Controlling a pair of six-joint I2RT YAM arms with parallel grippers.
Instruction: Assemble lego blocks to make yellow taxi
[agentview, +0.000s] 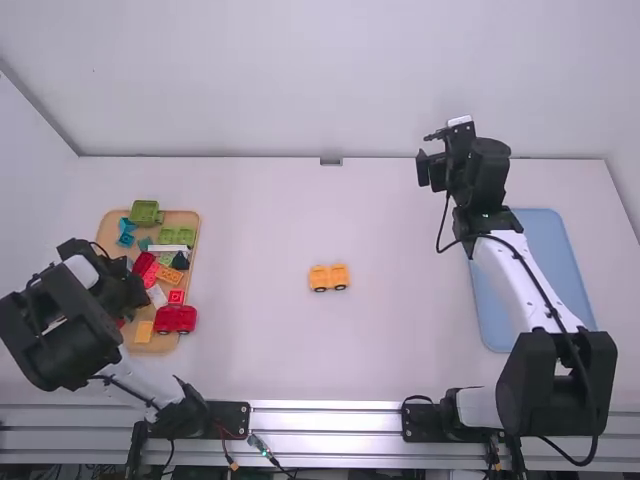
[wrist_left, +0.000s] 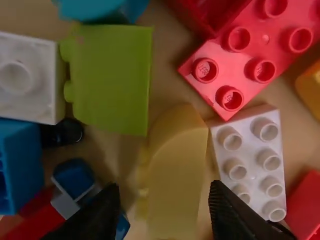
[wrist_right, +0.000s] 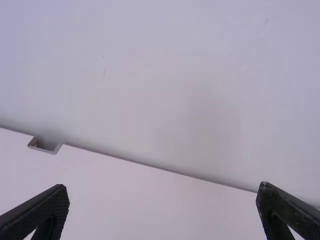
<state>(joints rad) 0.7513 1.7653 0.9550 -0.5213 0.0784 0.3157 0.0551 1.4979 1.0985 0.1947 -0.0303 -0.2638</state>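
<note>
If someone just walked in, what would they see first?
Probably the little yellow car, out in the middle of the table. Next, the bright blocks crowded on the tray at the left, where the left gripper hangs open over a yellow block.

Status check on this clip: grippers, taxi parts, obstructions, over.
Left gripper: jaws open over curved yellow block; white block crowding one side. Right gripper: jaws open, empty. Wheeled yellow base mid-table.

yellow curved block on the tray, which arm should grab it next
Left, I'd judge: the left gripper hangs open over the yellow curved block, while the right gripper is far from the tray.
</note>
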